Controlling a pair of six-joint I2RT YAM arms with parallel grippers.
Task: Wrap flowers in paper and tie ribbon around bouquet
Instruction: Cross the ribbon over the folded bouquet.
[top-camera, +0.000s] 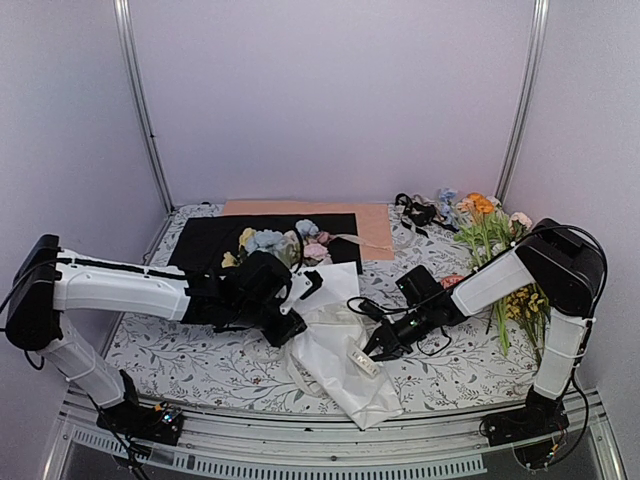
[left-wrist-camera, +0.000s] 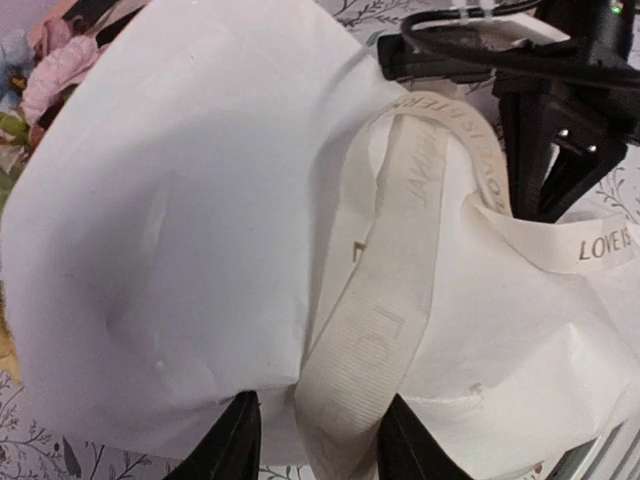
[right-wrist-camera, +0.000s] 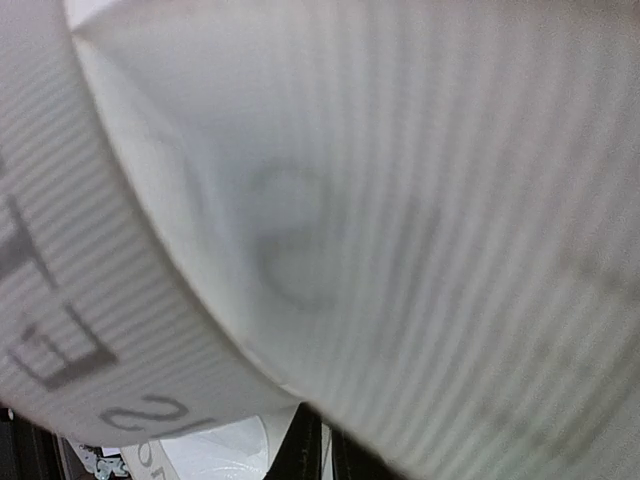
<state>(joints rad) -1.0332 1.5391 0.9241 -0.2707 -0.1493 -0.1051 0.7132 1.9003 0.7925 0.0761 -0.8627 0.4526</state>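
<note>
The bouquet lies in the middle of the table, a white paper (top-camera: 335, 350) cone whose narrow end points at the near edge. The flowers (top-camera: 268, 243) show blue, yellow and pink at its wide far end, and pink blooms (left-wrist-camera: 60, 75) sit at the upper left of the left wrist view. A cream lettered ribbon (left-wrist-camera: 380, 320) loops over the paper (left-wrist-camera: 200, 200). My left gripper (left-wrist-camera: 320, 400) is open, its fingers either side of the ribbon. My right gripper (top-camera: 378, 350) is at the cone's right side. In its own view the ribbon (right-wrist-camera: 400, 200) fills the frame, and the gripper (right-wrist-camera: 320, 445) is shut on it.
A black sheet (top-camera: 210, 245) and a peach sheet (top-camera: 375, 230) lie at the back. Orange and yellow sprigs (top-camera: 485, 215) and a black ribbon (top-camera: 418, 212) lie at the back right, with more stems (top-camera: 530, 305) beside the right arm. The leaf-print cloth (top-camera: 200, 360) ends at the near rail.
</note>
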